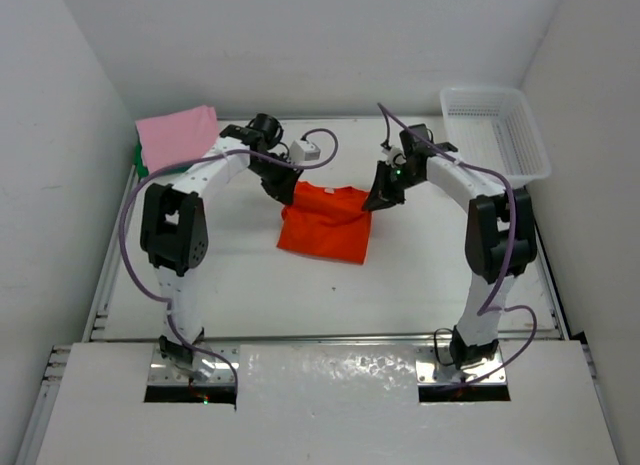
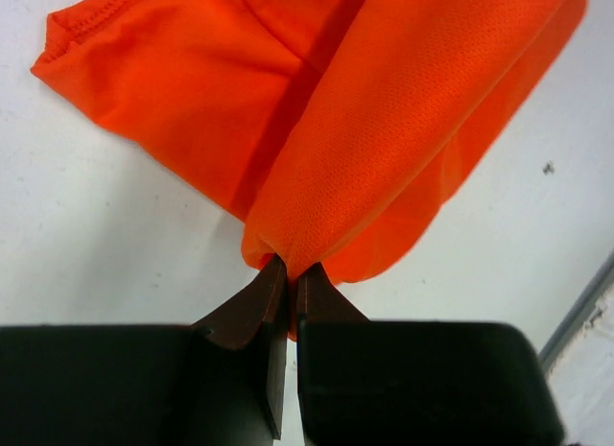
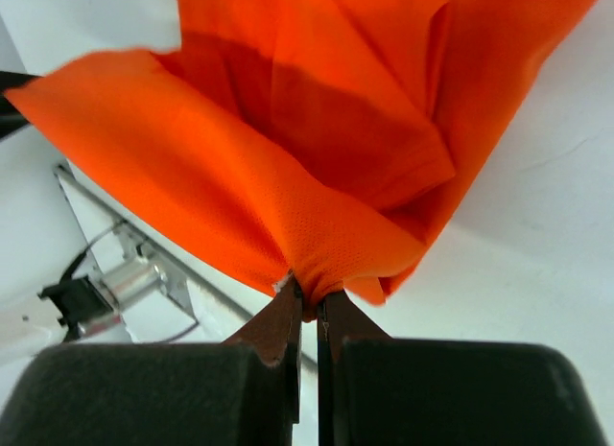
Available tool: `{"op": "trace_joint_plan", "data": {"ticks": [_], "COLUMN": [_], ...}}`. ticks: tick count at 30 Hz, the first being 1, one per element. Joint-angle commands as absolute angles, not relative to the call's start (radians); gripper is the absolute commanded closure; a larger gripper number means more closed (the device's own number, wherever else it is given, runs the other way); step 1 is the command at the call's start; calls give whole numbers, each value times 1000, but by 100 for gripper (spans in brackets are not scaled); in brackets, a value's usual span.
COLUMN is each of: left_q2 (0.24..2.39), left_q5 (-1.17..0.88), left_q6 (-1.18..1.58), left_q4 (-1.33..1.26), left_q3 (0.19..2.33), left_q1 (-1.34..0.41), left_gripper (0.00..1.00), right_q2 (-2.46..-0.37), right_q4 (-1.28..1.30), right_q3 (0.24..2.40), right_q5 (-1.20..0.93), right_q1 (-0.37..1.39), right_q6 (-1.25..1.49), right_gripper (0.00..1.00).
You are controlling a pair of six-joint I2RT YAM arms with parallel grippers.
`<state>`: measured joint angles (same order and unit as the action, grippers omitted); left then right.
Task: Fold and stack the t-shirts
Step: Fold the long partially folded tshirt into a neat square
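The orange t-shirt is stretched between both arms at mid-table, its lower part draping onto the white surface. My left gripper is shut on the shirt's left top corner; in the left wrist view the orange cloth bunches into the gripper. My right gripper is shut on the right top corner, and the orange cloth fans out from the gripper. A folded pink t-shirt lies at the back left on top of a green t-shirt, of which only an edge shows.
A white lattice basket stands at the back right corner. A small white device with a cable is mounted on my left wrist. Metal rails edge the table on the left and right sides.
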<state>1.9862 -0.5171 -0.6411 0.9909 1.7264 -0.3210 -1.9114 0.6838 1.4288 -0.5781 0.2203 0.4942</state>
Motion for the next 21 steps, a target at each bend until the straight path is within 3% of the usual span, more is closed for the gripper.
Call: {"op": "trace_joint_plan", "data": {"ticks": [1, 8, 12, 14, 17, 21], "left_q2": [2020, 2103, 2169, 2204, 2270, 2384], "left_q5": [-494, -454, -427, -362, -238, -76], "left_q6": [-552, -468, -408, -344, -273, -235], "left_q4": [884, 750, 674, 605, 435, 434], "left_q3": [1796, 1914, 1956, 1965, 2017, 2199], "left_q1": [-313, -313, -313, -313, -313, -304], "left_gripper": [98, 94, 77, 75, 60, 52], "right_q2": [-1937, -1991, -2034, -2100, -2179, -2151], "right_q4": [603, 543, 424, 405, 390, 382], "right_q3": [1474, 1496, 1506, 1583, 1706, 1753], "right_q5": [-543, -516, -451, -390, -281, -108], "right_q1": [183, 141, 106, 97, 84, 78], "right_q6": [528, 564, 598, 595, 568, 493], "right_gripper": [100, 99, 75, 68, 68, 71]}}
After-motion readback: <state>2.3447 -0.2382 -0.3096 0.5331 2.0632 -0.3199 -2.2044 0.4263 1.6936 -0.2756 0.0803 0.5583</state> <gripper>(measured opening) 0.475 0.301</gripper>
